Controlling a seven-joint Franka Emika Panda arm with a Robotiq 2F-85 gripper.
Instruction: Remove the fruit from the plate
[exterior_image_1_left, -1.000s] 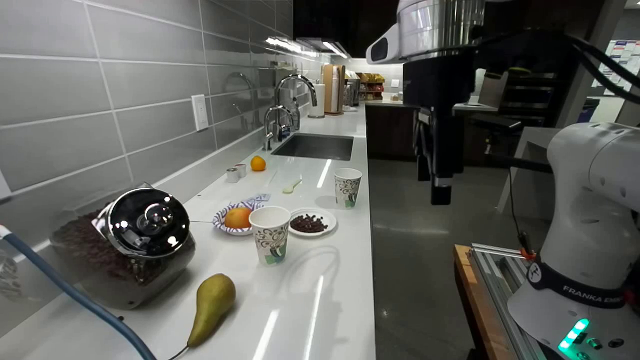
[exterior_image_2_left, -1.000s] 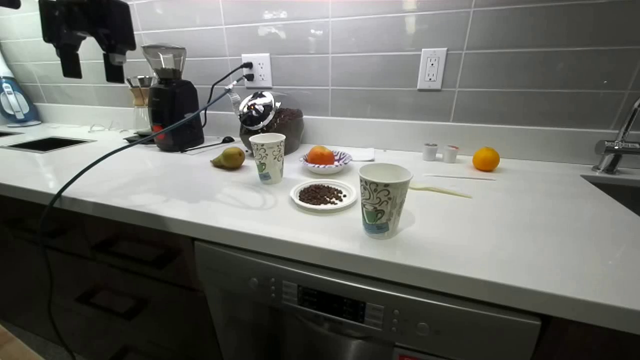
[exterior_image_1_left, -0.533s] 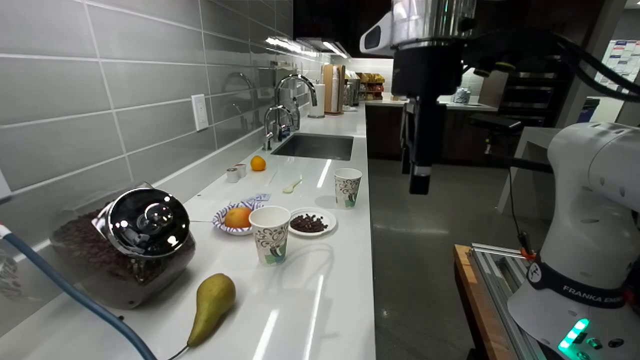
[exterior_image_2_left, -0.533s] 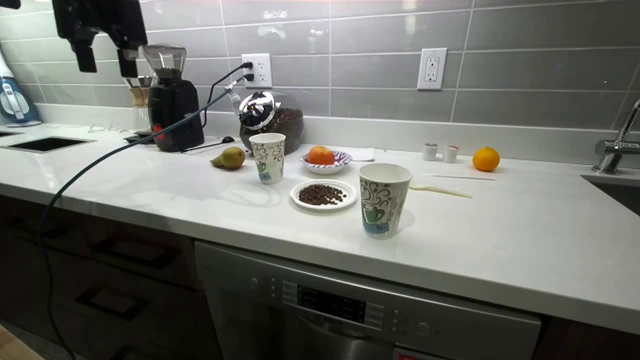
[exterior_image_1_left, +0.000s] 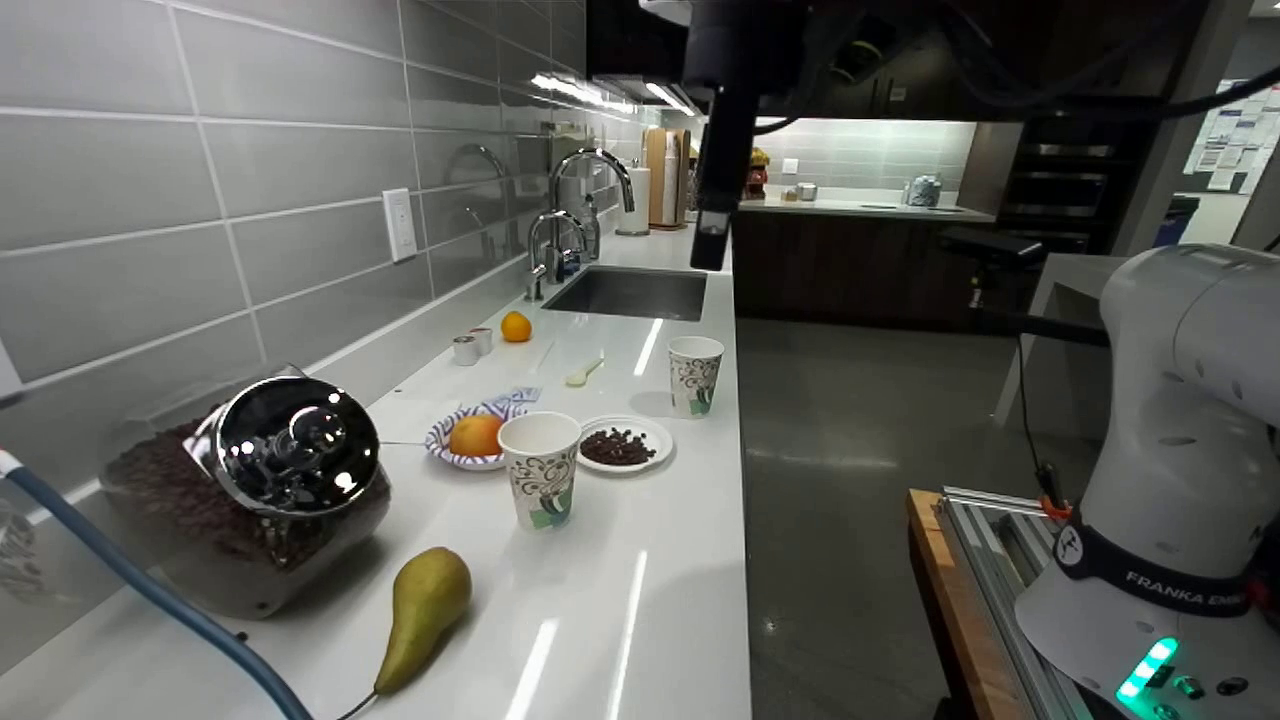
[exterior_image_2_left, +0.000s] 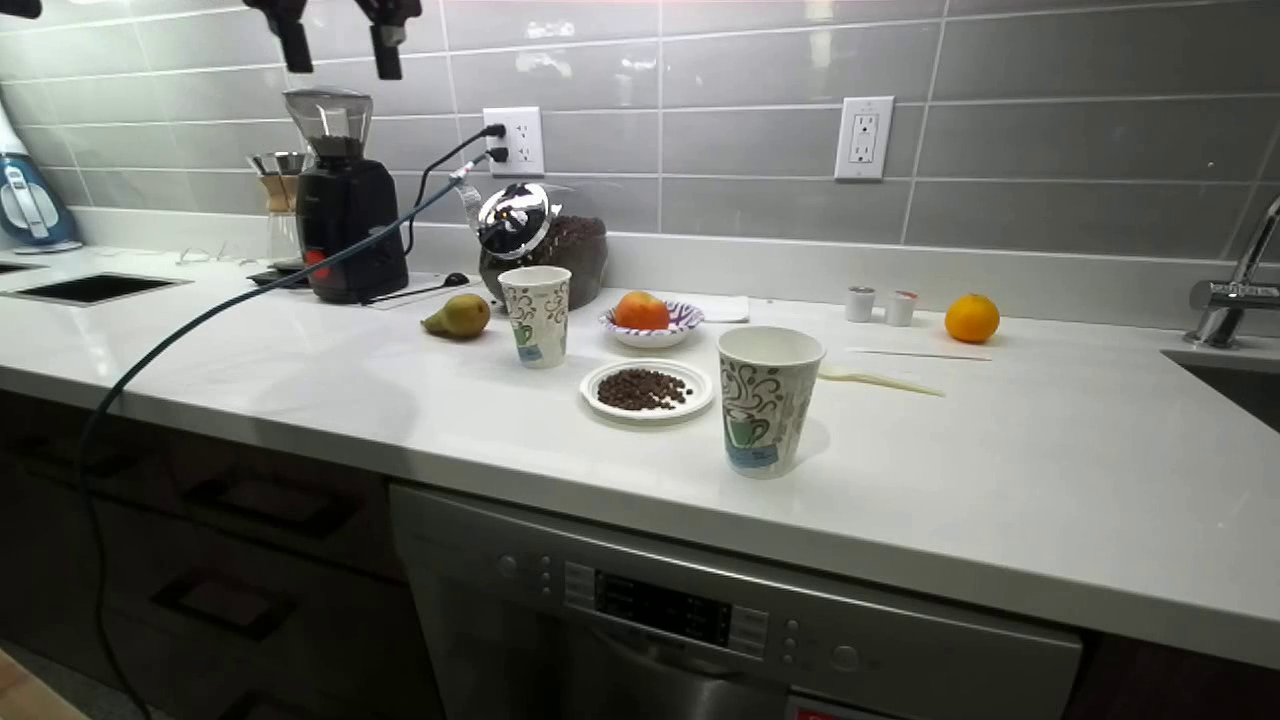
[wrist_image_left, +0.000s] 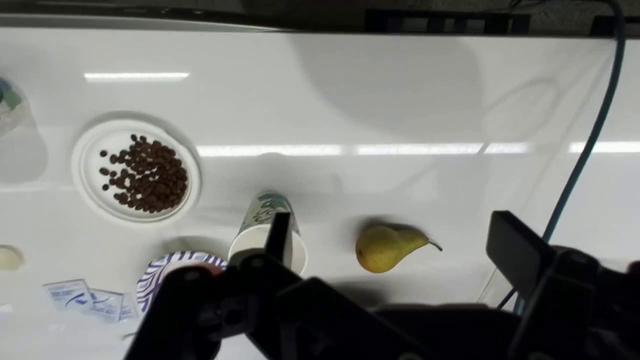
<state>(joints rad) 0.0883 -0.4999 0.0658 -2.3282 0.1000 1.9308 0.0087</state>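
Nearest in the wrist view, the gripper (exterior_image_2_left: 344, 70) has its jaws spread wide and grasps nothing. Within the last second it has travelled across part of both exterior views and now hangs high above the counter (exterior_image_2_left: 1000, 470); the objects below have not shifted. Well beneath it, between the jaws in the wrist view, lies the pear (wrist_image_left: 387, 249). Next, the cup (exterior_image_1_left: 541, 470) stands upright near the plate (exterior_image_2_left: 683, 320). On the plate rests the fruit (exterior_image_2_left: 641, 311), so removal has not begun; in the wrist view one jaw hides much of both. The change is best read as the start of the approach: a further shift toward the plate, then a descent, would be called for, and a jaw could knock the cup on the way. Farther off, the orange (exterior_image_1_left: 516, 327) sits directly on the counter and is probably not the fruit meant.
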